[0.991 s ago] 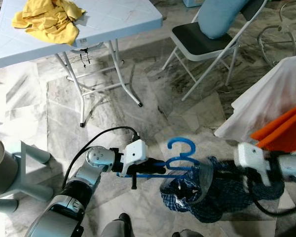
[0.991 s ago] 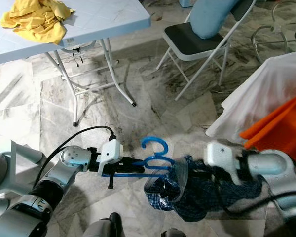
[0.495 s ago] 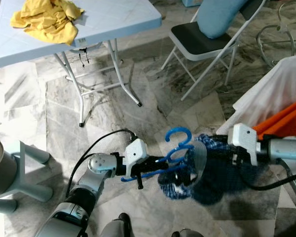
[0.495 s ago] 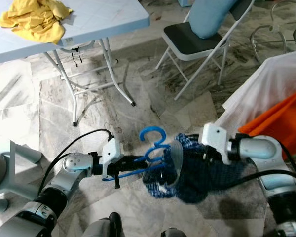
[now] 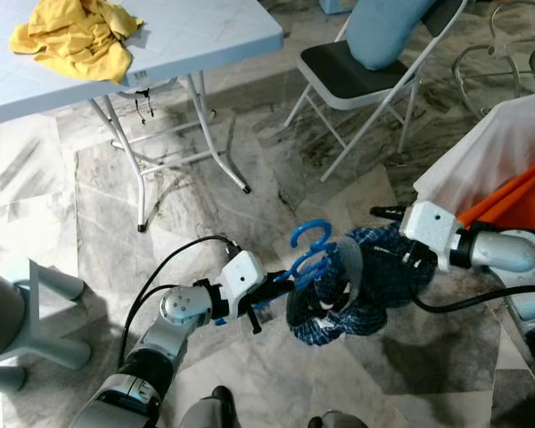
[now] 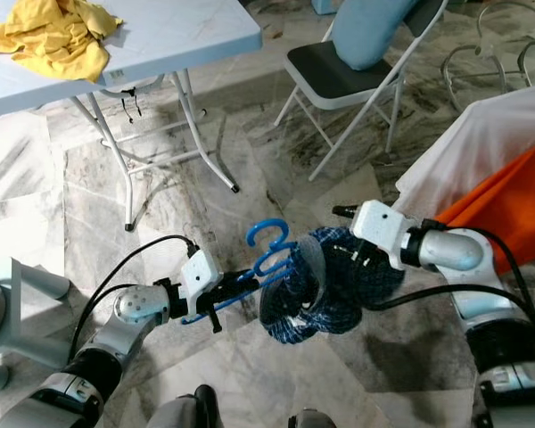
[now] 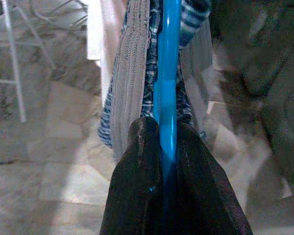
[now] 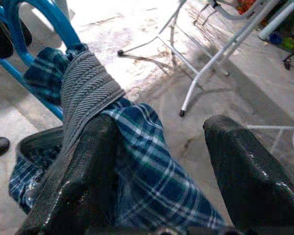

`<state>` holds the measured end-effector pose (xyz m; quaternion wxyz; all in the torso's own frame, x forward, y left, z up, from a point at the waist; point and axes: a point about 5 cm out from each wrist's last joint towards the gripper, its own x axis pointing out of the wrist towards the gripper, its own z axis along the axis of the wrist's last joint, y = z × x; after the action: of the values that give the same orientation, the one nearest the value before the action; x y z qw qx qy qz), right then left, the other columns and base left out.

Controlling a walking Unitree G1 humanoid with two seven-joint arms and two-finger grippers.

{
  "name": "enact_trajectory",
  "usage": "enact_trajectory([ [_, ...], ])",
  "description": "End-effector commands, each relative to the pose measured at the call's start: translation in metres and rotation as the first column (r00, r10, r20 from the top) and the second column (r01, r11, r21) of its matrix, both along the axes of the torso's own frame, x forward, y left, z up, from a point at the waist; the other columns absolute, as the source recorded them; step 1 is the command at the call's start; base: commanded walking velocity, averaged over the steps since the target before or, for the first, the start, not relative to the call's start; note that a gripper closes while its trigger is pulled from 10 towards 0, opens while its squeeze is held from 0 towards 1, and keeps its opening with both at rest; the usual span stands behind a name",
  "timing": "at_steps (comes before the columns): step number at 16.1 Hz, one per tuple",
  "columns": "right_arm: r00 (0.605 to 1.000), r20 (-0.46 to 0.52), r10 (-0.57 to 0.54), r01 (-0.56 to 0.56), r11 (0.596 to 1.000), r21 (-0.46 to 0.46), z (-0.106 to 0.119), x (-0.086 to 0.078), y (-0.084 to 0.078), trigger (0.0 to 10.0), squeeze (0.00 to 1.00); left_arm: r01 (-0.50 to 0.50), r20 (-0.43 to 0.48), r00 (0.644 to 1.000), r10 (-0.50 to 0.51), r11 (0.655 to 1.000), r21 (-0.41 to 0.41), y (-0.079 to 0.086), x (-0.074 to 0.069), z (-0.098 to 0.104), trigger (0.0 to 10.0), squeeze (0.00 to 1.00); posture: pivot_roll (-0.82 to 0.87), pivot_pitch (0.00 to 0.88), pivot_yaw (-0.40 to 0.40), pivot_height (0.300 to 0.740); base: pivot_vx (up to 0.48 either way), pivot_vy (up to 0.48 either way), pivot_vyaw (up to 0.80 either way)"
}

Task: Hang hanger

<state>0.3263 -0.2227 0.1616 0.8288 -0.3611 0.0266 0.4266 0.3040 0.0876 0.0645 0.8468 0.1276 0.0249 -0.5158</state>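
The left gripper [image 7: 167, 147] pinches the blue hanger [image 5: 308, 254] at frame centre; the right gripper [image 8: 159, 161], fingers spread, rests against the plaid shorts [image 5: 357, 285] bunched on it. Judging by this, hanging it on any rail hasn't begun.

A: Count, pls. Hangers?
B: 1 blue hanger [image 5: 310, 259]. 1 plaid garment [image 5: 361, 290] on it.
A: Grippers?
B: 2 – left gripper [image 7: 167, 161], right gripper [image 8: 159, 161].
A: Furniture?
B: 1 folding table [image 5: 196, 36], 1 folding chair [image 5: 357, 76].
A: Other cloth?
B: 1 yellow cloth [image 5: 71, 40], 1 white sheet [image 5: 490, 160], 1 orange fabric [image 5: 517, 201].
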Motion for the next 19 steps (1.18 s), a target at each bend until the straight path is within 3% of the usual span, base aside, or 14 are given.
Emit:
enact_trajectory([
  [1,1.0,0.012,-0.001,0.001,1.0,0.001,-0.004,0.001,0.006,10.0,1.0,-0.032,0.031,0.999,0.032,0.999,0.001,0.002,0.002,0.001,0.0,0.0,-0.11,0.206,0.032,0.74,0.0,0.0,0.0],
  [6,0.993,0.061,-0.098,0.094,0.994,0.056,-0.013,0.005,0.012,10.0,1.0,-0.137,0.064,0.989,0.136,0.991,0.0,0.002,0.009,0.003,0.0,0.0,-0.11,0.206,0.039,0.74,0.0,0.0,0.0],
  [8,0.975,0.1,-0.197,0.183,0.974,0.134,-0.015,0.009,0.02,10.0,1.0,-0.165,0.072,0.984,0.164,0.986,0.015,0.002,0.012,0.003,0.0,0.0,-0.11,0.199,0.041,0.74,0.0,0.0,0.0],
  [10,0.949,0.106,-0.297,0.268,0.937,0.225,-0.016,0.013,0.022,10.0,1.0,-0.201,0.074,0.977,0.198,0.979,0.039,0.003,0.015,0.002,0.0,0.0,-0.11,0.195,0.036,0.74,0.0,0.0,0.0],
  [12,0.92,0.03,-0.391,0.354,0.86,0.367,-0.023,0.013,0.028,10.0,1.0,-0.246,0.084,0.966,0.243,0.969,0.03,0.006,0.018,0.004,0.0,0.0,-0.11,0.195,0.038,0.74,0.0,0.0,0.0],
  [13,0.914,0.004,-0.406,0.373,0.843,0.388,-0.031,0.009,0.034,10.0,0.46,-0.285,0.101,0.954,0.284,0.958,0.0,0.007,0.022,0.008,0.0,0.0,-0.11,0.194,0.038,0.74,0.0,0.0,0.0],
  [14,0.911,-0.017,-0.413,0.384,0.831,0.401,-0.037,0.005,0.039,10.0,0.0,-0.323,0.109,0.94,0.324,0.946,-0.027,0.008,0.025,0.012,0.0,0.0,-0.11,0.194,0.039,0.74,0.0,0.0,0.0],
  [15,0.909,-0.034,-0.416,0.392,0.821,0.414,-0.041,0.002,0.043,10.0,0.0,-0.356,0.115,0.926,0.361,0.933,-0.057,0.01,0.027,0.015,0.0,0.0,-0.12,0.194,0.04,0.74,0.0,0.0,0.0],
  [17,0.893,-0.133,-0.431,0.437,0.756,0.487,-0.048,-0.003,0.048,10.0,0.0,-0.416,0.089,0.899,0.429,0.9,-0.128,0.012,0.032,0.021,0.0,0.0,-0.12,0.196,0.043,0.74,0.0,0.0,0.0],
  [19,0.888,-0.195,-0.417,0.454,0.727,0.515,-0.051,-0.006,0.053,10.0,0.0,-0.39,0.092,0.91,0.404,0.911,-0.137,0.008,0.031,0.022,0.0,0.0,-0.12,0.197,0.046,0.74,0.0,0.0,0.0],
])
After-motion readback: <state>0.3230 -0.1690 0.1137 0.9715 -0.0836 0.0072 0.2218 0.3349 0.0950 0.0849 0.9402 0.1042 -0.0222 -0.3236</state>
